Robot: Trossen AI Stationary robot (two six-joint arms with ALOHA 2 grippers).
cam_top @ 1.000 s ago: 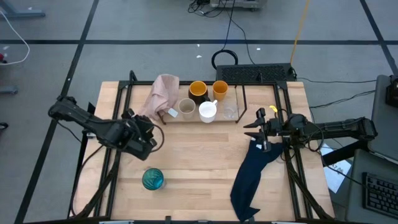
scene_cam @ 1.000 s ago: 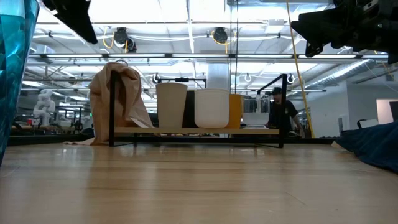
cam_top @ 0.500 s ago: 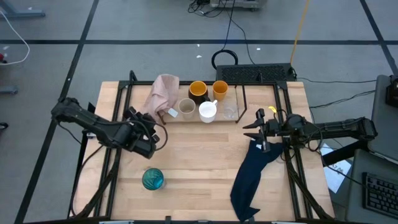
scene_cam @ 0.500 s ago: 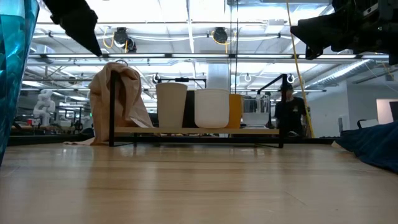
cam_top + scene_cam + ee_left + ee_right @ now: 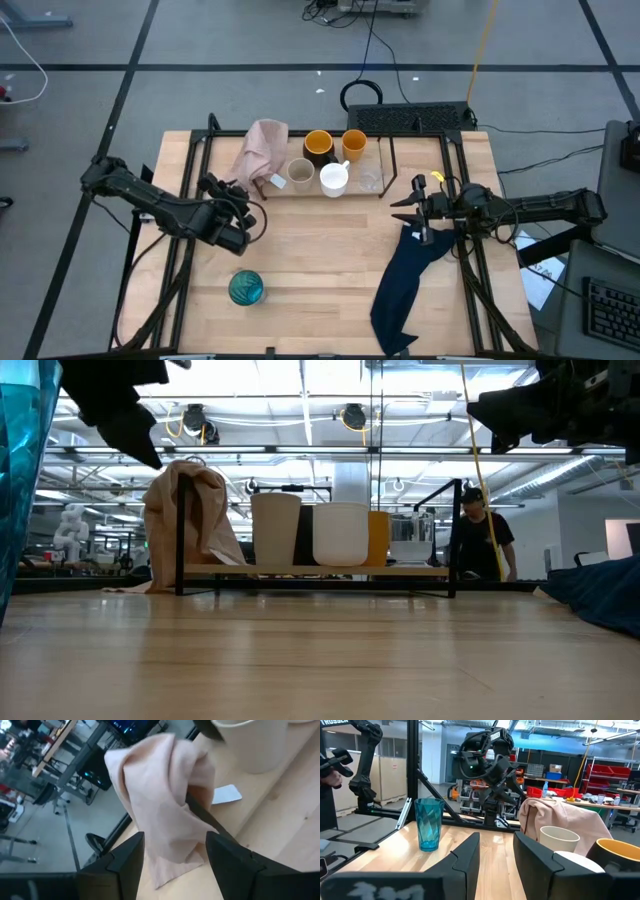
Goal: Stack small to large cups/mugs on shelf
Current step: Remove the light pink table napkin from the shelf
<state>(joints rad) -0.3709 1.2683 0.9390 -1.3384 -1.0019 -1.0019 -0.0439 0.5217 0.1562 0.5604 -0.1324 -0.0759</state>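
So the teal glass (image 5: pixel 246 288) stands upright, alone by the counter's (image 5: pixel 320 260) front edge, in front of the left gripper (image 5: pixel 243 197), whose spread, empty fingers point at the pink cloth (image 5: pixel 262 150) on the shelf (image 5: pixel 390 160). The right gripper (image 5: pixel 412 212) has its fingers slightly apart near the navy cloth (image 5: pixel 405 280). Compared with a second ago, the left one has crept toward the shelf.

Wooden table (image 5: pixel 320 255) carries a black rod shelf (image 5: pixel 385 160) holding mugs and a pink cloth, and, off the shelf, a teal glass (image 5: pixel 246 288) and a navy cloth (image 5: pixel 405 275)
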